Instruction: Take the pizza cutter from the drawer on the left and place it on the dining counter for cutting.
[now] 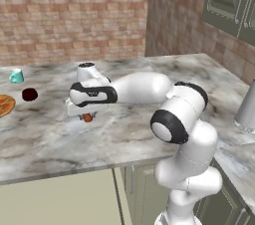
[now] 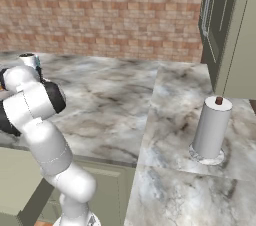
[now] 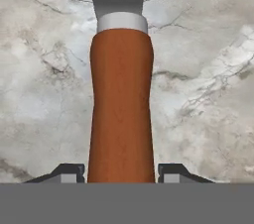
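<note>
We log the scene from the large L-shaped grey-white marble table with brownish veins (image 1: 149, 134), the dining counter of the task, which carries everything here. The white arm reaches out low over it, so the tool sits close to the surface, likely ready for setting down.

The end effector (image 1: 85, 113) has its fingertips (image 3: 69, 172) closed to a narrow gap on the reddish-brown wooden handle of the small pizza cutter (image 3: 121, 109); the pale metal wheel points away from the hand, marble directly behind it.

Nearby: a tall grey cylindrical paper-towel roll (image 2: 211, 130), well apart on the right; an orange flat round pizza (image 1: 4, 104), a dark red ball (image 1: 30, 94) and a small teal cup (image 1: 16, 75) to the left. None blocks the spot beneath the cutter, in our judgement.
</note>
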